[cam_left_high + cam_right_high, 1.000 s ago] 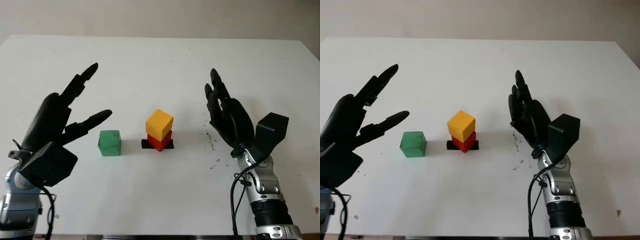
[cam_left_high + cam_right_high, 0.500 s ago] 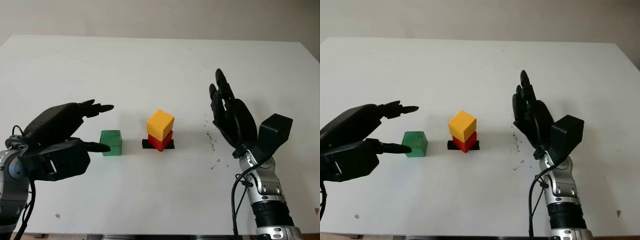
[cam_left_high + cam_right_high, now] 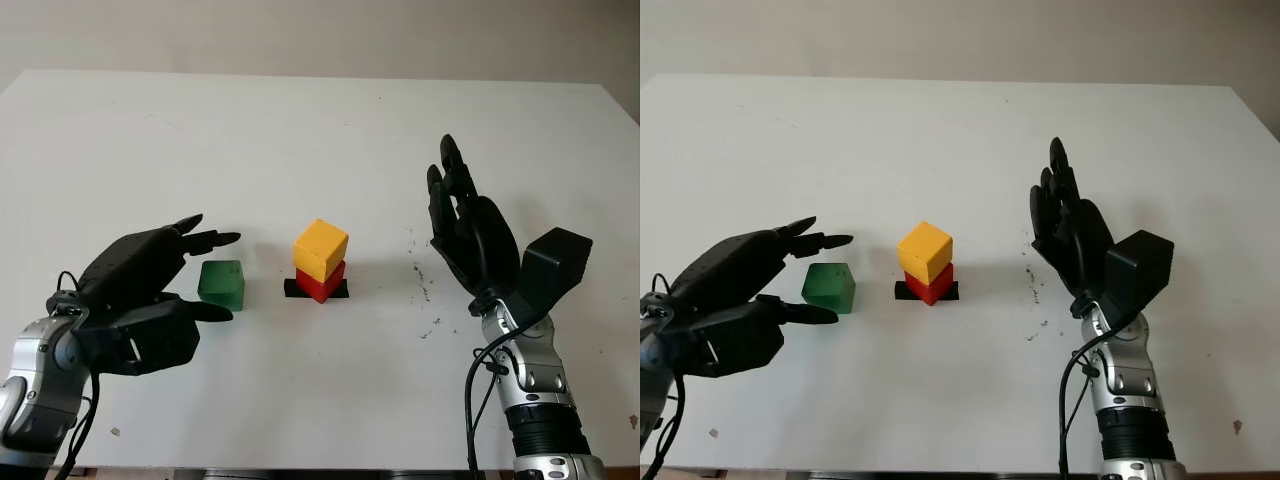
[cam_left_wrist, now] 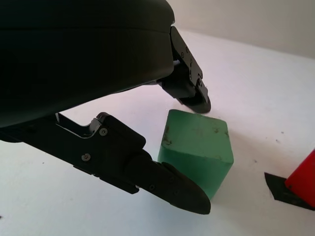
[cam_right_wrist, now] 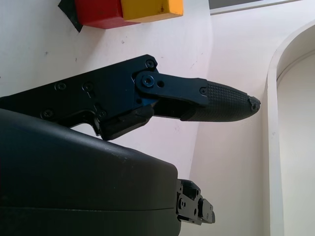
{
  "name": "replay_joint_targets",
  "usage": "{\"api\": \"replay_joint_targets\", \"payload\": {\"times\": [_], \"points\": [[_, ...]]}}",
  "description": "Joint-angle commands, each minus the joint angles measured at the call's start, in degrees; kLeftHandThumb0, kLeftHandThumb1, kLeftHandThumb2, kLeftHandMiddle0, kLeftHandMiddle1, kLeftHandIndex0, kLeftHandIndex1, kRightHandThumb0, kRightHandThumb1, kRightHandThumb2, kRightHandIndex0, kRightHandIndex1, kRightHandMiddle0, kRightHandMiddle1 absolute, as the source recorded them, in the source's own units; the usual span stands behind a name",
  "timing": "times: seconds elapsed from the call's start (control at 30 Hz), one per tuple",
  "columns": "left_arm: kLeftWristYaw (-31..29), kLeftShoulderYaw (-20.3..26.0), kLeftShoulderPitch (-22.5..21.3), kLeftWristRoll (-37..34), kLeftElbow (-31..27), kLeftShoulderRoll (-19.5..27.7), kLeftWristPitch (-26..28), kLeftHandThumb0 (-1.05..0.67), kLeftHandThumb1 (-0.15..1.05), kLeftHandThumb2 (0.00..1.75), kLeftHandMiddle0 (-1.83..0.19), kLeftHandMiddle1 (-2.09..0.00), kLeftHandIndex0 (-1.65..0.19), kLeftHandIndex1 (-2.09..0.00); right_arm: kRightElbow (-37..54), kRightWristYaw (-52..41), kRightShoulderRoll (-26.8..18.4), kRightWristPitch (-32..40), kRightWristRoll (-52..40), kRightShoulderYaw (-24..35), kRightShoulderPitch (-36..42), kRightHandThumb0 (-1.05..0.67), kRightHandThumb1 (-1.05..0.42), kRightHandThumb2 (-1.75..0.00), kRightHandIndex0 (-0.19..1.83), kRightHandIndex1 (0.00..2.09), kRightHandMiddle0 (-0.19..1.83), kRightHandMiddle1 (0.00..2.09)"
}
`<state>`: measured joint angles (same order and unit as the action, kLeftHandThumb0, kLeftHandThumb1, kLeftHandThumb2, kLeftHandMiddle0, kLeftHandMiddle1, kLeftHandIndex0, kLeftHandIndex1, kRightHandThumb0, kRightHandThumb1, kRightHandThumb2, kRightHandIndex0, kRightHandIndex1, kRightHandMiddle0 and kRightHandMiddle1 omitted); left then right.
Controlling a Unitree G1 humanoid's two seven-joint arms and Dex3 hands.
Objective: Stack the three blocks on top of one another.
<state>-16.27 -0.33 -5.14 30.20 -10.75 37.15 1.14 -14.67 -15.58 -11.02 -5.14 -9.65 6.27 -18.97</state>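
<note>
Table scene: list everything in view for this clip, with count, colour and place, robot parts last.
Green block: one, green, on the table left of the stack, between the left hand's fingers, not lifted.
Yellow block: one, yellow, on top of the red block, turned a little.
Red block: one, red, under the yellow block, on the black mark.
Black mark: one, black, flat on the table under the stack.
Table: one, white, some dark specks right of the stack.
Left hand: one, black, around the green block.
Right hand: one, black, open, raised right of the stack.

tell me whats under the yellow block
The yellow block sits on a red block, which stands on a black patch. The patch's middle is covered.
</note>
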Motion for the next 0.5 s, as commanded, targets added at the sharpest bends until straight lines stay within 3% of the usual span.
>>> {"api": "replay_joint_targets", "payload": {"times": [0.0,0.07,0.13,0.27,0.47], "points": [[2.2,-0.2,0.8,0.1,1.0,-0.8,-2.0,-0.43,0.87,0.06,-0.33,-0.11,-0.71,-0.47,1.3,0.1,-0.4,0.0,0.2,0.2,0.5,-0.8,-1.05,-0.58,-0.19,0.0,-0.19,0.0],[4.7,0.0,1.0,0.6,2.0,-0.9,-4.4,-0.33,0.91,0.06,-0.41,-0.1,-0.54,-1.03,1.3,0.2,-0.3,-0.3,0.5,0.1,0.5,-0.8,-1.05,-0.58,-0.19,0.0,-0.19,0.0],[5.9,0.0,1.0,1.2,2.5,-0.7,-5.7,-0.3,0.94,0.06,-0.42,-0.1,-0.46,-1.24,1.2,0.2,-0.2,-0.5,0.6,0.1,0.5,-0.79,-1.05,-0.57,-0.19,0.0,-0.19,0.0],[6.4,0.1,0.9,2.6,2.9,0.2,-6.8,-0.32,0.94,0.05,-0.42,-0.1,-0.41,-1.36,1.6,0.0,-0.3,-0.1,0.3,0.2,0.7,-0.79,-1.05,-0.57,-0.19,0.0,-0.19,0.0],[5.1,1.4,0.9,2.5,1.2,1.3,-7.0,-0.32,0.94,0.06,-0.43,-0.11,-0.41,-1.32,1.6,0.1,-0.3,-0.1,0.6,0.0,0.6,-0.78,-1.05,-0.54,-0.19,0.0,-0.19,0.0]]}}
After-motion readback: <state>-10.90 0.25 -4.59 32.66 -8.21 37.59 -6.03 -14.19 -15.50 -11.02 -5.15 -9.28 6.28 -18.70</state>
